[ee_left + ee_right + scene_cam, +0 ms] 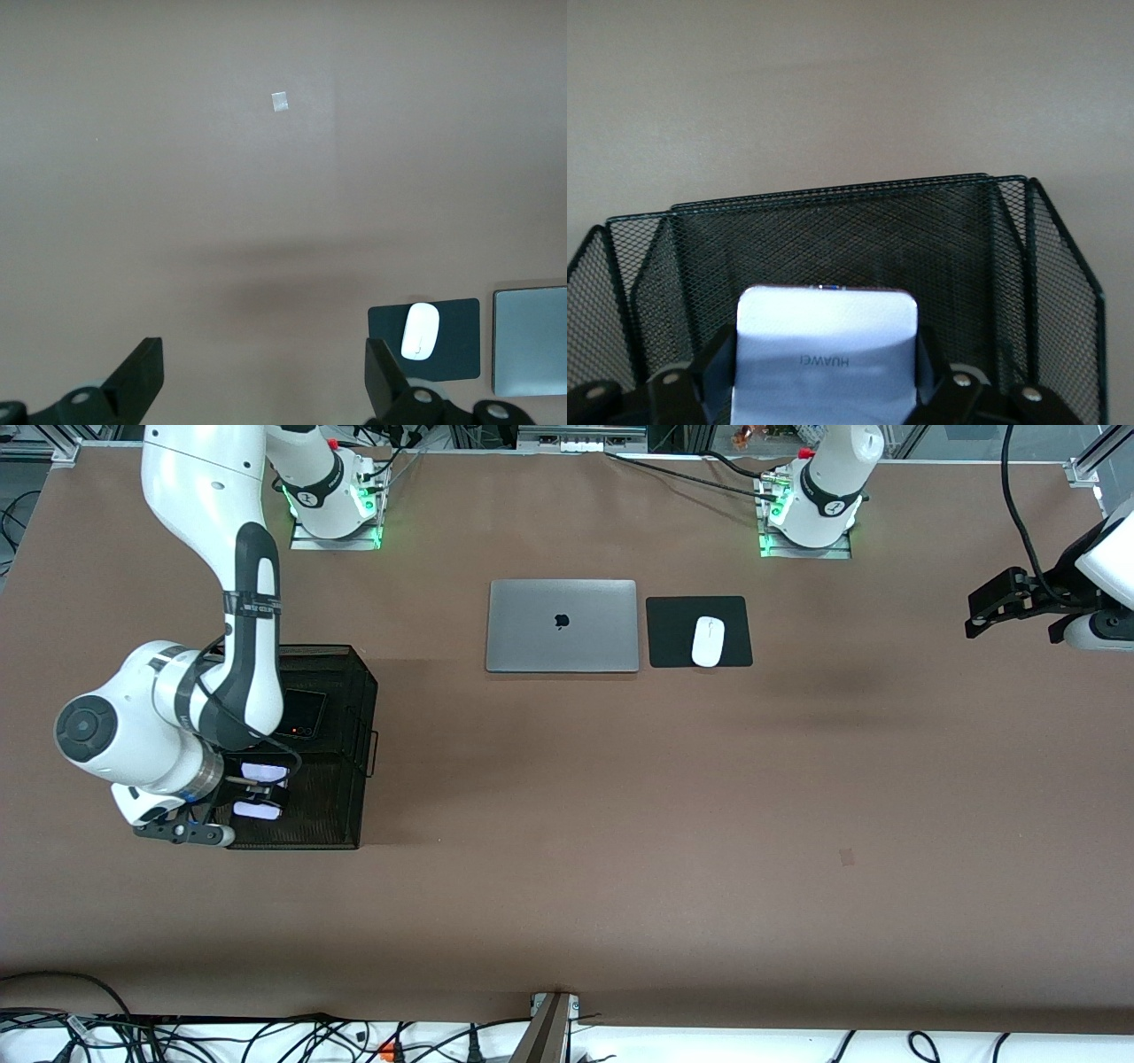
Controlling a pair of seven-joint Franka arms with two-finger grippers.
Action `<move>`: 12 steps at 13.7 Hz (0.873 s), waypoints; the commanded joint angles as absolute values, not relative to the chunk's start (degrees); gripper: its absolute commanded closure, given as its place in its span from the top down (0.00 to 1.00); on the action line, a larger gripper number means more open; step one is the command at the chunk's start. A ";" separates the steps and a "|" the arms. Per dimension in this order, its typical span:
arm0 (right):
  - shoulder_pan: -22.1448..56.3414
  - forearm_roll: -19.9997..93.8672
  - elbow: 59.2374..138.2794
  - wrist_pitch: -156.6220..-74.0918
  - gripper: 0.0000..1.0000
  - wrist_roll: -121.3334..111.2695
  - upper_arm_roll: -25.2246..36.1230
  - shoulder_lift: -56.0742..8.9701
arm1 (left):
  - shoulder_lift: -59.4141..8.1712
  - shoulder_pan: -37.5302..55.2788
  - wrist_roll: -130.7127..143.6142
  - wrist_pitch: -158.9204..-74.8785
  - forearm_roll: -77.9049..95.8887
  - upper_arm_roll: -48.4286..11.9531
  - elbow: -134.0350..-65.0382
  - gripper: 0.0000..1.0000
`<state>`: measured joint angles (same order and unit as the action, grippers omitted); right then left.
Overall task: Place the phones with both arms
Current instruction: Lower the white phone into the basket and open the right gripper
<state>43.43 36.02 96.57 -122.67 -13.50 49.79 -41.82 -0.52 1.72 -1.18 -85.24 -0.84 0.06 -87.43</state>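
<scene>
My right gripper (261,790) is down in the black mesh basket (350,691) at the right arm's end of the table, shut on a pale lavender phone (264,772). In the right wrist view the lavender phone (824,341) stands between the fingers (716,356) with the basket's mesh wall (833,230) close by it. A small squarish black phone with an orange dot (301,713) lies flat in the basket, farther from the front camera than the held phone. My left gripper (985,609) hangs open and empty over bare table at the left arm's end, its fingers (142,372) wide apart.
A closed grey laptop (562,625) lies mid-table, with a white mouse (708,641) on a black pad (673,633) beside it. The left wrist view also shows the mouse (421,330) and the laptop (532,341). A small tape patch (847,856) marks the brown tabletop.
</scene>
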 commanded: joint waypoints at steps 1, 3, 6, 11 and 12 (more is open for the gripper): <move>43.86 38.66 99.22 -125.50 0.07 -17.13 49.05 -41.13 | 0.00 1.41 -1.85 -85.43 -1.85 -0.09 -87.98 1.00; 43.86 39.46 100.36 -127.17 0.11 -17.23 48.69 -41.22 | -0.09 1.41 -1.67 -85.87 -1.67 0.00 -87.63 1.00; 43.77 39.46 100.72 -127.62 0.30 -17.31 48.60 -41.92 | -0.09 1.41 -1.49 -86.13 -1.58 0.09 -87.63 1.00; 43.68 41.92 100.38 -127.53 0.93 -17.31 48.69 -41.66 | -0.09 1.41 -1.41 -86.31 -1.58 0.09 -87.54 1.00; 43.59 41.92 100.11 -127.09 0.99 -17.31 48.95 -41.23 | -0.09 1.41 -1.41 -86.31 -1.67 0.09 -87.54 1.00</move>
